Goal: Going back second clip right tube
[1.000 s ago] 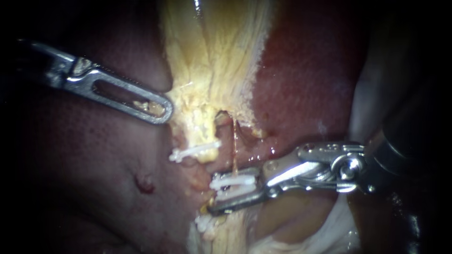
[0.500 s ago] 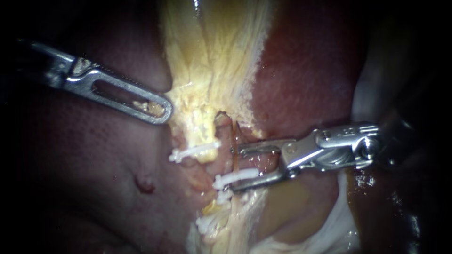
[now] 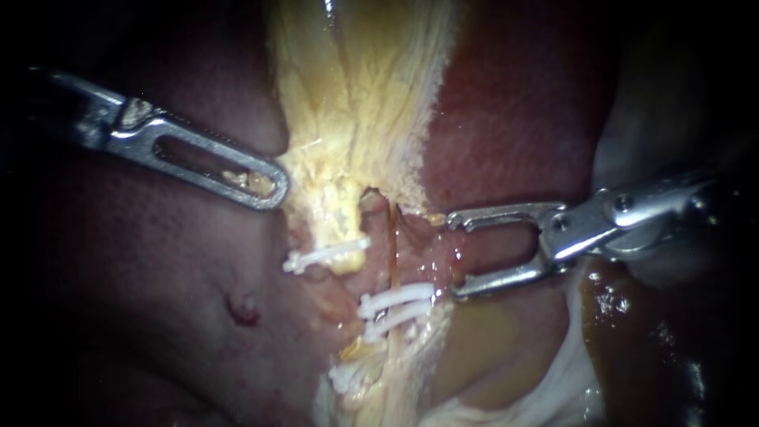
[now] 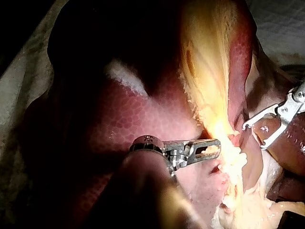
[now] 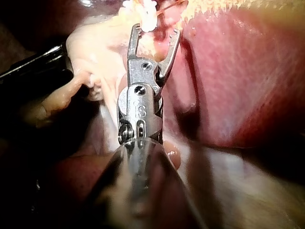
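1. Liver: dark red bed on both sides of the field. The right-hand lobe lies under my right instrument's way out, so I lift the shaft off it and don't drag.
2. Pale yellow tissue: a fibrous strip down the centre. My left instrument has its jaws closed on the strip's edge and pulls it left. Judgement: that tension should be left alone, since slack could fold the strip over the tubes.
3. Right instrument: comes in from the right with its jaws wide apart and nothing held. Its mouth faces the right tube. The lower jaw tip sits just beside the clip ends; I can't tell if it touches. As I read it, the step is retreat:
   - Pull straight back along the shaft axis.
   - Leave the jaws apart until the tips are clear of the clips, then close.
   - No sideways sweep.
4. Right tube: pink, between the yellow strip and the right-hand liver, just ahead of the open jaws.
5. Two white clips: they lie across the right tube, close together and roughly parallel. Main risk: a jaw tip snags one and tugs it along the tube.
6. Other clips: one sits across the base of the yellow strip, left of the right tube. Another lies lower down. Both are off my exit line.
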